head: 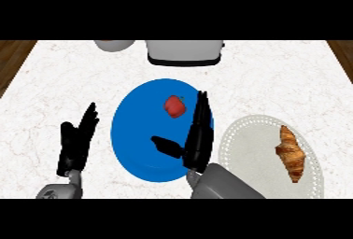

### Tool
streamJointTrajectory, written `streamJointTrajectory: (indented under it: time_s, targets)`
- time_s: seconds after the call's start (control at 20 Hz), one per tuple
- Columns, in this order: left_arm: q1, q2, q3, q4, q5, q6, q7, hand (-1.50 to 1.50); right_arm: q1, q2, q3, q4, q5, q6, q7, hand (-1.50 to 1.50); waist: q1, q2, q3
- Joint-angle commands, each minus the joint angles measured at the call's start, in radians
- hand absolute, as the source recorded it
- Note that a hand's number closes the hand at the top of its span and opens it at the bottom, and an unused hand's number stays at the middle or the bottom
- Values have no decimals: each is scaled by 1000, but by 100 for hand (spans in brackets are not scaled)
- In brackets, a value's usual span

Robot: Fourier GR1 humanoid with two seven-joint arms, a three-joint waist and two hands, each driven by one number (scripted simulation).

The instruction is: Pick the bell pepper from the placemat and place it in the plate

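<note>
Marble counter [69, 70]: bell pepper [174, 106] sat in blue plate [138, 135], just left of R hand [197, 144] fingertips; fingers straight, holding nothing. L hand [77, 140] open, farther.

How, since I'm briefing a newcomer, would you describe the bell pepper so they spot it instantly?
Find the big blue plate mid-counter, in front of the toaster. The bell pepper lies on its far half, just left of the right hand. It is the only small red thing; the croissant nearby is long and brown.
</note>
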Motion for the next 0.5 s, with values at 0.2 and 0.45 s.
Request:
streamJointTrajectory:
  time_s: [0.2, 0.45]
  targets:
    - [-16, -13, 16, 15, 6, 1, -10, 0, 64, 4, -71, -40, 110, 13, 84, -150, -8, -1, 0]
    - [-4, 17, 24, -26, 0, -26, 38, 0, 196, 3, -107, -99, 140, 59, -12, -150, -8, -1, 0]
